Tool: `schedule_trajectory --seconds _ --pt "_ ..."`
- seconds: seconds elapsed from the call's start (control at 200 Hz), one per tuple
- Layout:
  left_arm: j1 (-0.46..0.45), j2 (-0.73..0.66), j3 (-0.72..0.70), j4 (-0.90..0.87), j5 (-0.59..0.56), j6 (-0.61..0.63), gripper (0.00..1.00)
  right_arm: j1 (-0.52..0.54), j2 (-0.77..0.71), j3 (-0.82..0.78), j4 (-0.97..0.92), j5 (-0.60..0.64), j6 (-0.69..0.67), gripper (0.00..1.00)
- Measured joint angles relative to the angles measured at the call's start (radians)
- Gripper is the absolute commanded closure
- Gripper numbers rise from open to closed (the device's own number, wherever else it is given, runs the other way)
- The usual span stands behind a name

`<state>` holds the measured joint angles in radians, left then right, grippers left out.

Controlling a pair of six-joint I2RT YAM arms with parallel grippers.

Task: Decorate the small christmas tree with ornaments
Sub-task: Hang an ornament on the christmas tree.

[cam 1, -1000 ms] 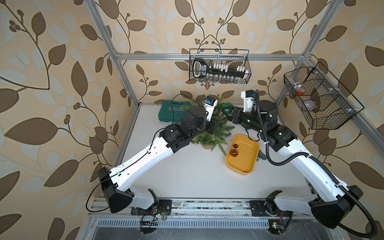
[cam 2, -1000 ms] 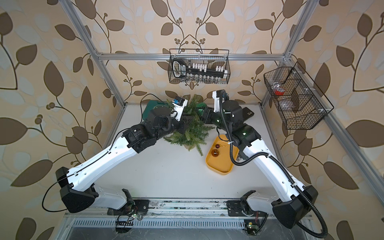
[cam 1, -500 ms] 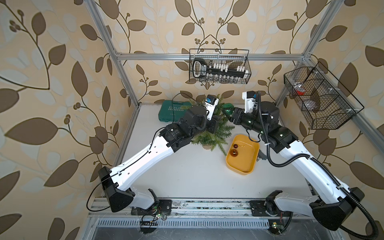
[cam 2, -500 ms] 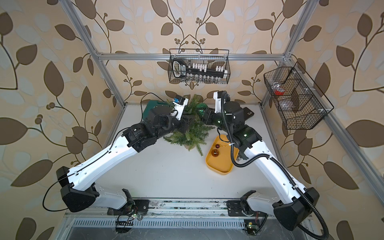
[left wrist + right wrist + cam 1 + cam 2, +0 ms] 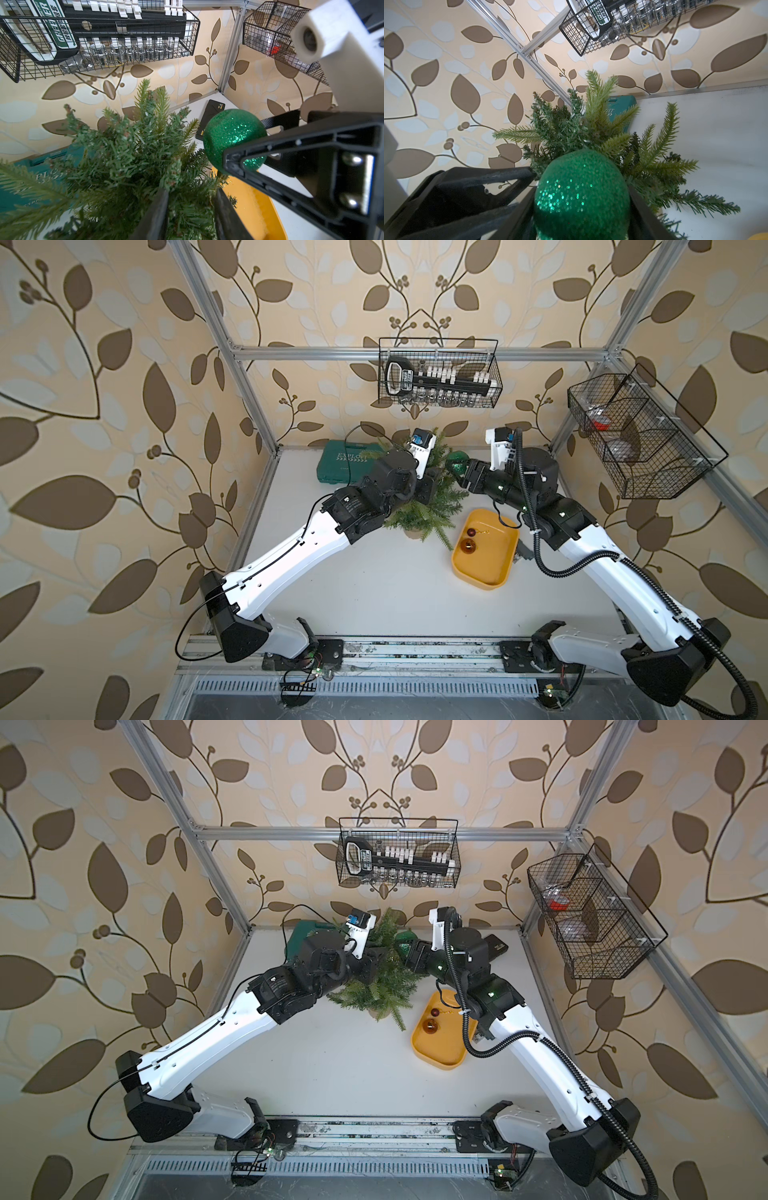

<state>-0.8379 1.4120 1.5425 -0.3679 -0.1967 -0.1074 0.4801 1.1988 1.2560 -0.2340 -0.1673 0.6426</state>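
The small christmas tree (image 5: 434, 508) (image 5: 384, 986) stands at the back of the table on a pale pot (image 5: 413, 534). My left gripper (image 5: 191, 191) (image 5: 431, 488) is part open around its branches, and needles fill the gap between the fingers. The glittery green ornament (image 5: 581, 187) (image 5: 232, 133) (image 5: 457, 459) sits between the fingers of my right gripper (image 5: 582, 188) (image 5: 458, 473), which is opening around it at the tree's upper right side. An amber ornament (image 5: 468, 546) and a small red ornament (image 5: 471, 531) lie in the yellow tray (image 5: 494, 560).
A green case (image 5: 345, 466) lies behind the tree at the back left. A flat black object (image 5: 496, 946) lies at the back right. Wire baskets hang on the back wall (image 5: 438, 373) and the right wall (image 5: 636, 439). The yellow tray touches the tree's right branches.
My right gripper with the green ornament has edged slightly toward the front. The left arm has stayed on the branches.
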Motion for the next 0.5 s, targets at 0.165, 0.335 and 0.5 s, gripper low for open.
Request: schedule_trajectory --seconds 0.165,0.335,0.5 --pt "0.0 0.0 0.0 -0.003 -0.014 0.0 0.62 -0.012 -0.025 -0.021 0.0 -0.001 0.008 0.28" --pt "0.001 0.0 0.0 -0.004 -0.014 0.0 0.63 -0.026 -0.051 -0.039 -0.001 0.0 0.009 0.28" --pt "0.001 0.0 0.0 -0.006 -0.012 -0.003 0.59 -0.044 -0.075 -0.049 -0.001 0.0 0.008 0.29"
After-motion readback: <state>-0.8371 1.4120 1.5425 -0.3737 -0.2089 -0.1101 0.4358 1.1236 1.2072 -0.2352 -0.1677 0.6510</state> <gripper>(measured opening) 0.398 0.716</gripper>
